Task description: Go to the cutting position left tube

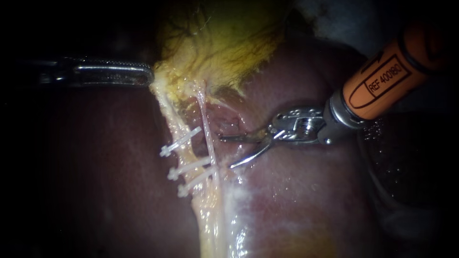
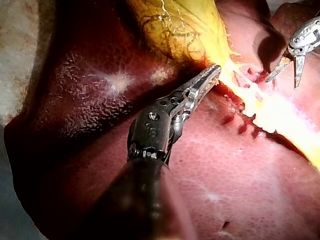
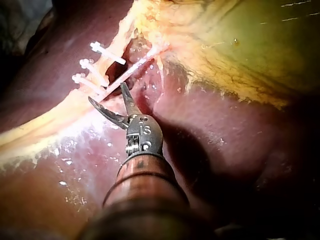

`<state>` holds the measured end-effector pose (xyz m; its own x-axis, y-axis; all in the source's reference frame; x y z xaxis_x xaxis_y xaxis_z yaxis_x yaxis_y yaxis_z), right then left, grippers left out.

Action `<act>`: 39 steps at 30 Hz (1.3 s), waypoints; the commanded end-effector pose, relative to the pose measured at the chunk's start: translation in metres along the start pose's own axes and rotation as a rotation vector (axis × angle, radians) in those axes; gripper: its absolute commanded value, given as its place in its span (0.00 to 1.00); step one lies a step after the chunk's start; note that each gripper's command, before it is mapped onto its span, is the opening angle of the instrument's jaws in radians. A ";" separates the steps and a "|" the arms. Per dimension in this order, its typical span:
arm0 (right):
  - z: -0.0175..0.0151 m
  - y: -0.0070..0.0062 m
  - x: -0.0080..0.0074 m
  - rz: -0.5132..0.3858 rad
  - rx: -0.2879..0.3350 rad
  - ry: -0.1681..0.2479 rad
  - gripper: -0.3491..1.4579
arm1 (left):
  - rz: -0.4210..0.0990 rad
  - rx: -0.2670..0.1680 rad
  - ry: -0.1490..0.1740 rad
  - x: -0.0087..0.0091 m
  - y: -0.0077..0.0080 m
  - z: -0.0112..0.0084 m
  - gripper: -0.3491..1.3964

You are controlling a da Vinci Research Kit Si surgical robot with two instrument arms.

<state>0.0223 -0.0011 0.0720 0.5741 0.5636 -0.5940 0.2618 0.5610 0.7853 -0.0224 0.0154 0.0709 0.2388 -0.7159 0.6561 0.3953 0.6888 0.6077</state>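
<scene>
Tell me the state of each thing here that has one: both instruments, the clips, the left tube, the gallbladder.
left instrument: jaws shut on the edge of the gallbladder.
right instrument: jaws open, holding nothing, beside the tubes and not yet around one.
three clips: closed across the left tube.
left tube: clipped, not cut.
gallbladder: gripped at its edge.

Two instruments are in view: the left instrument (image 1: 149, 76) and the right instrument (image 1: 226, 152), each with one shaft and one pair of jaws, which makes two shafts and four jaws. Three white clips (image 1: 189, 168) lie in a row, one below another. There are two tubes, a thicker yellowish left tube (image 1: 173, 119) and a thin pale right tube (image 1: 206, 125). One gallbladder (image 1: 224, 38) shows, and one liver (image 1: 296, 191) carries everything.
</scene>
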 end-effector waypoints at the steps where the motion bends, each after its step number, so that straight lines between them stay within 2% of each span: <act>1: 0.0003 0.0001 0.0000 -0.012 0.005 0.003 0.90 | 0.000 0.000 0.000 0.0000 0.0000 0.0000 0.00; 5: 0.0010 0.0001 0.0005 -0.021 0.034 0.021 0.90 | 0.000 0.000 0.000 0.0000 0.0000 0.0000 0.00; 11: 0.0028 0.0008 0.0005 -0.015 0.052 0.020 0.90 | 0.000 0.000 0.000 0.0000 0.0000 0.0000 0.00; 22: 0.0051 0.0037 -0.0018 0.000 0.043 0.007 0.89 | 0.000 0.000 0.000 0.0000 0.0000 0.0000 0.00; 27: 0.0057 0.0052 -0.0022 0.003 0.046 0.001 0.89 | 0.000 0.000 0.000 0.0000 0.0000 0.0000 0.00; 33: 0.0065 0.0068 -0.0018 -0.001 0.071 -0.012 0.89 | 0.000 0.000 0.000 0.0001 0.0000 0.0000 0.00; 39: 0.0074 0.0073 -0.0010 0.020 0.122 0.029 0.89 | 0.001 0.000 0.000 0.0002 0.0001 0.0001 0.00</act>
<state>0.0295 -0.0021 0.0796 0.5574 0.5957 -0.5783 0.3477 0.4650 0.8142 -0.0224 0.0153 0.0712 0.2389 -0.7149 0.6571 0.3948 0.6898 0.6069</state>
